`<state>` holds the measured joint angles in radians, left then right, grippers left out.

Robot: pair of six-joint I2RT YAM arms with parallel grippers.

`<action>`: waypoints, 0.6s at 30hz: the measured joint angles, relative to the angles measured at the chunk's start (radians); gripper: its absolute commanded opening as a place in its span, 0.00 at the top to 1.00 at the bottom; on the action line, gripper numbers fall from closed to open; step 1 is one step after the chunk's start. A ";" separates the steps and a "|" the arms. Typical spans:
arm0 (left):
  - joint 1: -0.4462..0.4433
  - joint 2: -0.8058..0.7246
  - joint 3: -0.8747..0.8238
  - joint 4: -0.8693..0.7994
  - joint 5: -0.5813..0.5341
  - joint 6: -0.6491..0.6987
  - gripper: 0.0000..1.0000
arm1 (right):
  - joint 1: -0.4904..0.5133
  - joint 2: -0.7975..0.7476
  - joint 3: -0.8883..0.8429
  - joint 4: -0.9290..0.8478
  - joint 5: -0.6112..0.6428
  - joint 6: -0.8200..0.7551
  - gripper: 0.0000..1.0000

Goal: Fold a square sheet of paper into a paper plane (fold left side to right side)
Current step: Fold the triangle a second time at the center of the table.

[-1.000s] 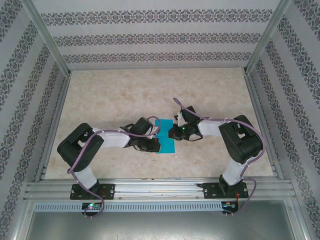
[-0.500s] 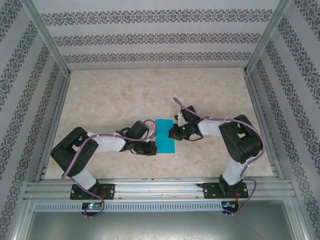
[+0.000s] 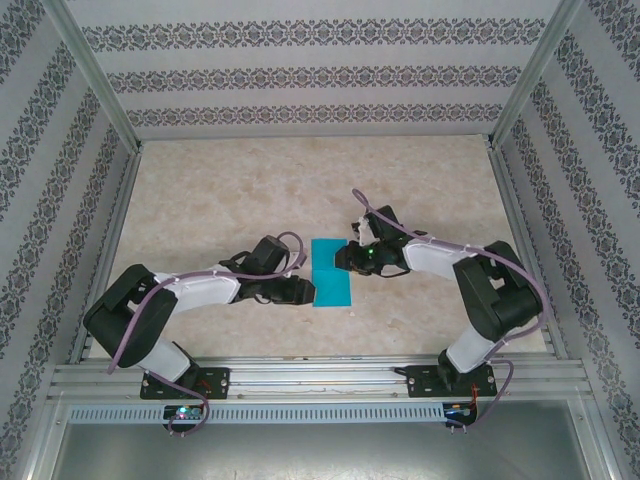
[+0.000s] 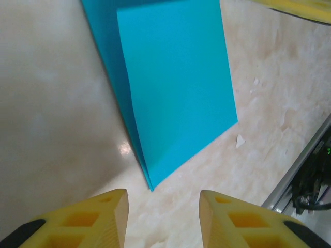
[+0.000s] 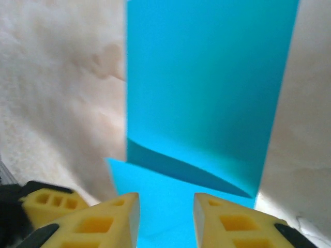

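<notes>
The square sheet of paper [image 3: 331, 275] lies on the table folded in half into a narrow teal rectangle. In the left wrist view the paper [image 4: 176, 88] shows two layers, its crease along the lower right edge and the top layer slightly raised. My left gripper [image 3: 299, 289] sits just left of the paper, open and empty [image 4: 163, 217], a short way from the near corner. My right gripper [image 3: 347, 258] hovers over the paper's far right part, open [image 5: 165, 219], with the teal paper [image 5: 207, 93] beneath it and one flap lifted a little.
The marble-patterned tabletop [image 3: 230, 190] spreads wide behind and beside the paper. Metal rails [image 3: 310, 378] run along the near edge. A yellow finger [image 5: 44, 202] of the left gripper shows in the right wrist view, close by.
My left gripper has pulled back to the left, off the paper, and risen a little. The right gripper has shifted slightly over the paper's far right edge.
</notes>
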<state>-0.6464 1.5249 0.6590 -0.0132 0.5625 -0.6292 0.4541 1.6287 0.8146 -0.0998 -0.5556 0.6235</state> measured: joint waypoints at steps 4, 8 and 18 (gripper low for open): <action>0.024 0.005 0.005 0.021 -0.014 -0.008 0.58 | -0.001 -0.092 -0.047 0.027 0.058 0.000 0.30; 0.047 0.051 0.052 0.057 -0.017 -0.008 0.58 | -0.014 -0.199 -0.129 0.061 0.104 0.004 0.09; 0.048 0.187 0.127 0.113 -0.017 -0.008 0.63 | -0.040 -0.319 -0.288 0.114 0.121 0.011 0.02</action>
<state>-0.5987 1.7115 0.7864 0.0998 0.5457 -0.6369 0.4141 1.3094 0.5270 0.0143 -0.4343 0.6346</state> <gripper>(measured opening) 0.399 0.983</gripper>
